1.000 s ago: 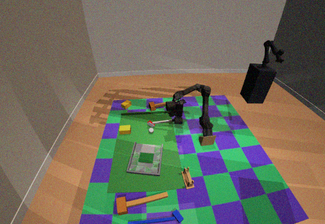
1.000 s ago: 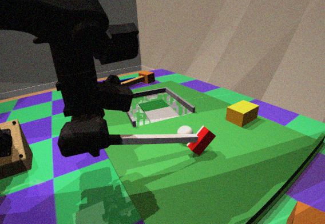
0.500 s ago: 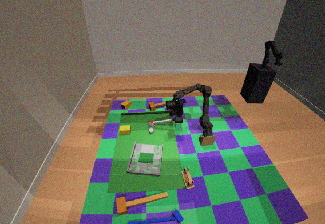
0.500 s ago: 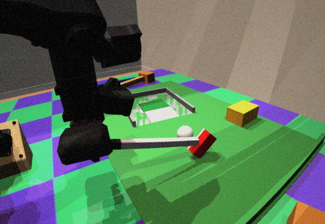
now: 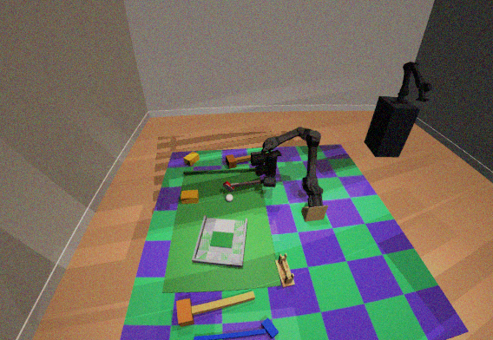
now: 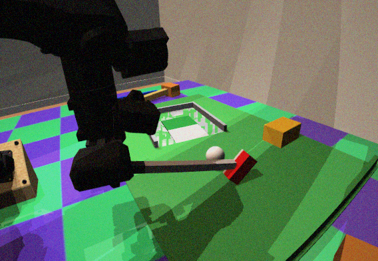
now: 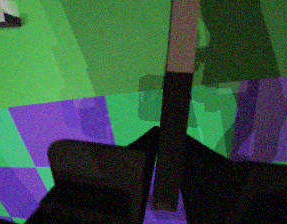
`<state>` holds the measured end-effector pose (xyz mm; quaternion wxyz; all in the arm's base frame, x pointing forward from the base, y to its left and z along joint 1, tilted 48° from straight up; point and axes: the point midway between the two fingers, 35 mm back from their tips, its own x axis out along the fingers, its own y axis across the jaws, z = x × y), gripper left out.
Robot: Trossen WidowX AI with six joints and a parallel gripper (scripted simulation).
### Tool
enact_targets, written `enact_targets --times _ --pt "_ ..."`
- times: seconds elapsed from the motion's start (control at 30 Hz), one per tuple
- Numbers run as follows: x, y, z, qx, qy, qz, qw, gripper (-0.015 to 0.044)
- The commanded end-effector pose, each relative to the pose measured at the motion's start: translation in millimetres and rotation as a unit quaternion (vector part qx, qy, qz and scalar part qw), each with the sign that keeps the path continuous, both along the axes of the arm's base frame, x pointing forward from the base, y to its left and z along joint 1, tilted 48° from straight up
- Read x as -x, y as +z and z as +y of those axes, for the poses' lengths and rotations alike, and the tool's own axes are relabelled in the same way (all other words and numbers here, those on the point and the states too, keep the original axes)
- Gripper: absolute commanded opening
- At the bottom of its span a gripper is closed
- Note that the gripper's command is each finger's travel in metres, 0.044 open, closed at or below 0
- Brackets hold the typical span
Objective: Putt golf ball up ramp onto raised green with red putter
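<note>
The red putter's head [image 5: 228, 186] [image 6: 240, 167] is tilted, low over the green mat. Its grey shaft [image 7: 184, 40] has a black grip end. My gripper [image 5: 268, 182] [image 6: 129, 166] [image 7: 165, 132] is shut on that grip end. The white golf ball [image 5: 229, 198] [image 6: 215, 153] rests on the mat, between the putter head and the ramp. In the exterior view the shaft overlaps the ball's lower edge; I cannot tell whether they touch. The grey-walled ramp frame [image 5: 219, 264] [image 6: 209, 115] surrounds the raised green [image 5: 222, 239] [image 6: 180, 122], which holds no ball.
An orange-yellow block [image 5: 189, 196] [image 6: 282, 132] sits near the mat's edge, with a yellow block [image 5: 191, 158] farther back. A black rail [image 5: 217, 172] [image 6: 333, 217] borders the mat. A wooden stand [image 5: 285, 271], orange-headed mallet [image 5: 184, 311] [image 6: 170, 89] and blue mallet [image 5: 269, 328] lie beyond the ramp.
</note>
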<state>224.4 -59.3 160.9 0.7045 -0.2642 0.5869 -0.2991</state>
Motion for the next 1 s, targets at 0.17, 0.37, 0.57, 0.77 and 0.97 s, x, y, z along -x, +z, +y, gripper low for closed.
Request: enact_targets --times 0.17,0.37,0.57,0.77,0.97 --pt "-8 -74 70 -0.002 0.007 0.006 1.0 0.0" --pt "-5 -86 83 0.001 0.007 0.004 1.0 0.0" --pt "-4 -70 101 -0.001 0.007 0.005 1.0 0.0" --pt "2 -50 123 0.0 0.007 0.005 1.0 0.0" --pt "2 -54 118 0.002 0.007 0.009 1.0 0.0"
